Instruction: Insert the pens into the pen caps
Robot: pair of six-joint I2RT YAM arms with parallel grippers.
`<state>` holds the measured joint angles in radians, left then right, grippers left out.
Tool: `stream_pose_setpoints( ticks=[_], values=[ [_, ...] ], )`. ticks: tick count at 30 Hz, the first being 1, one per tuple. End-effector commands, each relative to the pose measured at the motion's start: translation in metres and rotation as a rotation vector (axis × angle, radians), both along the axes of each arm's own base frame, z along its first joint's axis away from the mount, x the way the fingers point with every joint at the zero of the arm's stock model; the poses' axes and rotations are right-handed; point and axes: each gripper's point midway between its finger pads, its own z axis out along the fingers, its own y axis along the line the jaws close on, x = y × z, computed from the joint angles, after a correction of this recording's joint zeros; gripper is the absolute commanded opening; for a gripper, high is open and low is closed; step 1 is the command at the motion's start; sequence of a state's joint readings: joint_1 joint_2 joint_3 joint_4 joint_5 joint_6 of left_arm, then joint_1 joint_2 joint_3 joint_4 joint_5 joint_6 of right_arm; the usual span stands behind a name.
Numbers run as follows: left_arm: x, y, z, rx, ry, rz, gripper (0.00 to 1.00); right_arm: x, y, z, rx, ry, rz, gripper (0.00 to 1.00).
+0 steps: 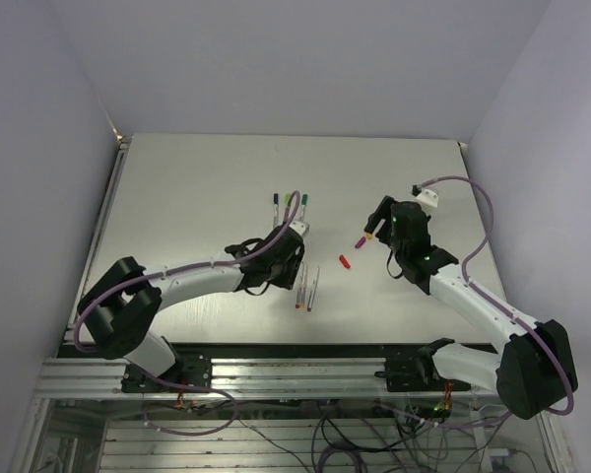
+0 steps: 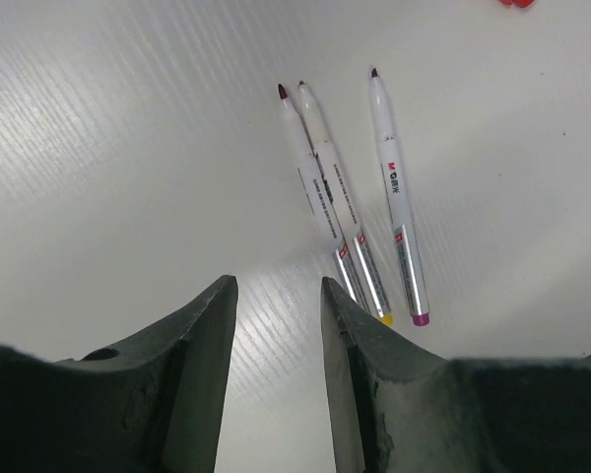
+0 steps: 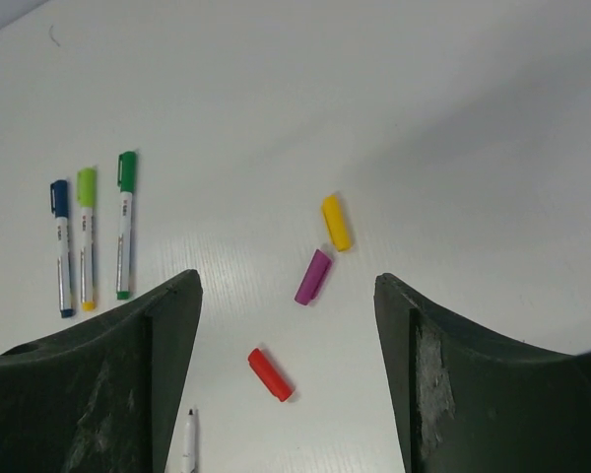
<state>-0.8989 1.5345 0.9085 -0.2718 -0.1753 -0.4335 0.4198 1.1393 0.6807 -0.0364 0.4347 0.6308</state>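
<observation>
From where I stood, the left hand (image 1: 288, 252) hung over the middle of the table (image 1: 197, 187); its fingers (image 2: 202, 335) were parted by a narrow gap and grasped nothing. Just ahead of it lay three uncapped pens (image 2: 340, 197), their tips pointing away from the hand; two of them touched along their length, one with a dark red tip and one with a yellow end band; the third, with a purple end band, lay a little to their right, apart from the pair.

The right hand (image 1: 376, 227) hovered further to the right over the table; its fingers (image 3: 419, 374) were spread wide and held nothing. In its wrist view three loose caps lay on the table in the gap between the fingers; the yellow cap (image 3: 336, 222) was farthest, the purple cap (image 3: 313, 276) lay just beside it without touching, and the red cap (image 3: 270, 374) lay nearer and on its own; seen from above, the red cap sat between the two hands.

To the left in that same wrist view, three capped pens (image 3: 86, 236) lay side by side, parallel and close; they wore a blue, a light green and a dark green cap; from above they lay just beyond the left hand.
</observation>
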Motion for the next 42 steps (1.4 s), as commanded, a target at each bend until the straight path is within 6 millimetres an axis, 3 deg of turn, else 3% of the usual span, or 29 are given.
stream_pose_setpoints(
  ticks=[1, 10, 24, 34, 42],
  values=[
    [-0.005, -0.019, 0.005, -0.076, -0.022, -0.056, 0.49, 0.000, -0.002, 0.002, 0.019, -0.006, -0.021, 0.70],
    [-0.010, -0.034, -0.012, -0.058, -0.018, -0.117, 0.49, -0.005, -0.003, 0.003, 0.035, -0.003, -0.027, 0.68],
    [-0.010, -0.038, -0.027, -0.041, 0.002, -0.116, 0.48, -0.005, -0.004, 0.006, 0.030, -0.009, -0.028, 0.67],
    [-0.008, -0.035, -0.038, 0.001, 0.006, -0.111, 0.48, -0.002, -0.003, 0.007, 0.029, -0.011, -0.024, 0.67],
    [-0.003, -0.013, -0.051, 0.121, 0.006, -0.048, 0.47, 0.000, -0.002, 0.004, 0.024, -0.005, -0.021, 0.67]
  ],
)
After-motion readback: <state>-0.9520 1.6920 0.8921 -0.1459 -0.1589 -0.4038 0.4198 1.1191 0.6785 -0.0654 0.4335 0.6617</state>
